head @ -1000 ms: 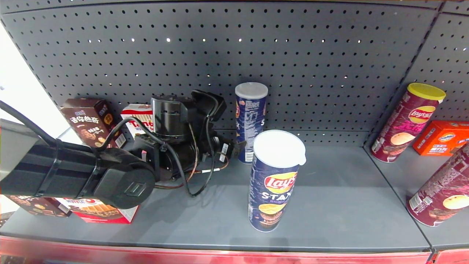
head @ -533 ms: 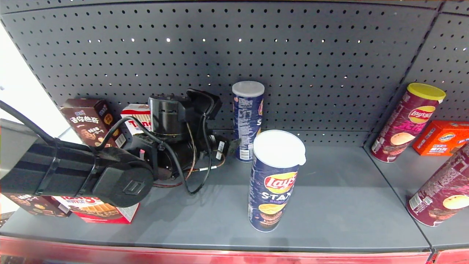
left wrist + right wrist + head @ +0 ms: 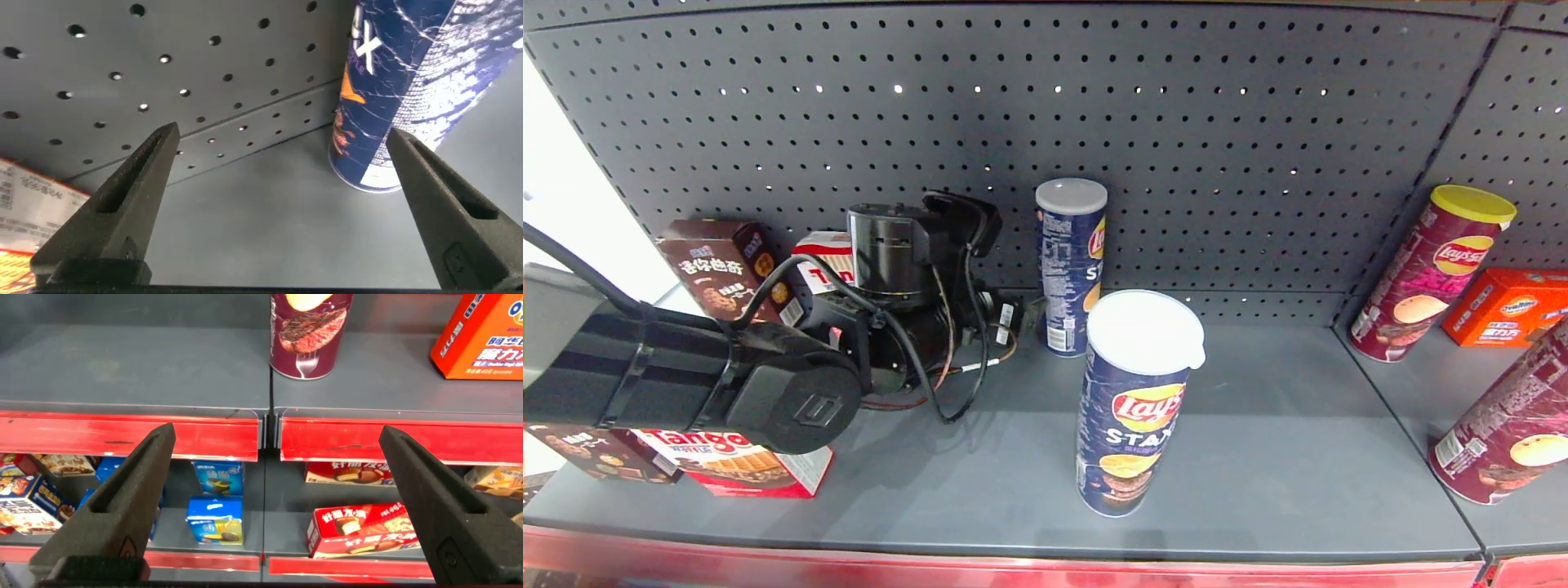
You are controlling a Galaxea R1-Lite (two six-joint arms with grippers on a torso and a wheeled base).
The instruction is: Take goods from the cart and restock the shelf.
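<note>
A blue chips can [image 3: 1068, 269] stands upright at the back of the grey shelf [image 3: 1282, 441], close to the pegboard. A second blue chips can [image 3: 1137, 400] stands nearer the front edge. My left gripper [image 3: 1027, 314] lies low on the shelf just left of the back can. In the left wrist view it [image 3: 282, 135] is open with nothing between its fingers. The back can [image 3: 392, 90] stands just past one fingertip; I cannot tell whether they touch. My right gripper [image 3: 274, 498] hangs open in front of lower shelves with red edges [image 3: 131, 425].
Two maroon chips cans [image 3: 1429, 273] [image 3: 1507, 425] and an orange box [image 3: 1511, 306] fill the shelf's right bay. A brown biscuit box [image 3: 727, 269] and a red-and-white wafer box [image 3: 735, 461] sit at the left, by my arm. Bare shelf lies right of the blue cans.
My left arm has drawn back to the left. The back blue can has slid a little left toward the pegboard and turned, showing more of its logo. The front can has not moved.
</note>
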